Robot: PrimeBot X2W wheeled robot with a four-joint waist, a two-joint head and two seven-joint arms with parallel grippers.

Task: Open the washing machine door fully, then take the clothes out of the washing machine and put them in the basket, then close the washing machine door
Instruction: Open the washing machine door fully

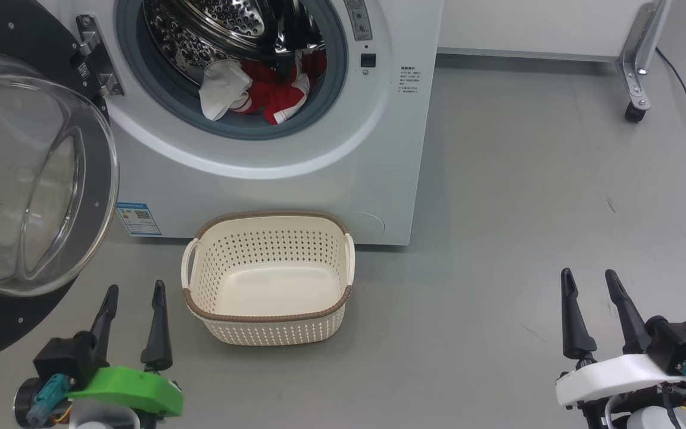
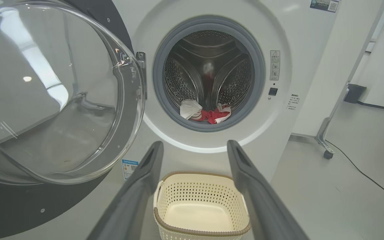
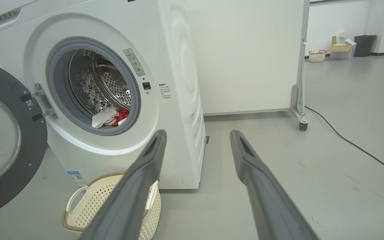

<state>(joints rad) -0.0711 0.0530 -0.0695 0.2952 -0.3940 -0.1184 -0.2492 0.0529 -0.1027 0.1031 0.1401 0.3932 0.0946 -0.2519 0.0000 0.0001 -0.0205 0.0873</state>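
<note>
**Tally around the washer**

There is one big white front-loading washing machine (image 1: 259,179). It has one round door of glossy black rim and clear glass (image 1: 21,179) hinged at its left, and one small blue label (image 1: 138,218) low on its front. In its drum lies one heap of red and white clothes (image 1: 277,95); the separate garments cannot be counted. One cream perforated plastic basket (image 1: 271,214) sits before it, and a second pale basket (image 3: 317,56) stands far beyond its right side. There are two dark two-fingered grippers: the left gripper (image 1: 135,286) and the right gripper (image 1: 588,273).

place: test lab | cues: bare grey floor (image 1: 527,179), wheeled partition (image 3: 245,56), freestanding washing machine (image 1: 379,149)
</note>
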